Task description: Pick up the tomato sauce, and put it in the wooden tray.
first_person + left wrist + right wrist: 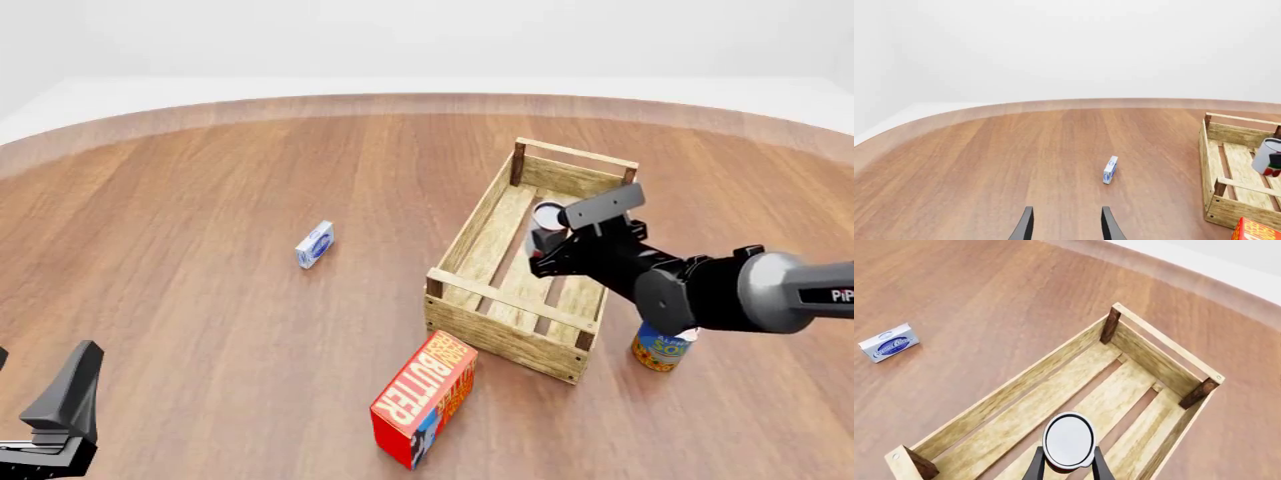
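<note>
The tomato sauce (549, 217) is a small can with a silver-white top, held upright by my right gripper (547, 240), which is shut on it. It hangs over the far half of the wooden tray (507, 335), just above the slats. In the right wrist view the can's top (1069, 439) sits between the two fingers (1037, 466), with the tray's slats beneath. The left wrist view shows the can (1267, 156) over the tray (1241, 207). My left gripper (1067, 227) is open and empty, low at the near left (60, 420).
A red-orange butter box (427, 398) lies in front of the tray's near corner, also showing in the left wrist view (1254, 231). A blue-and-yellow can (662, 349) stands right of the tray, under my right arm. A small blue-white box (315, 244) lies left of the tray.
</note>
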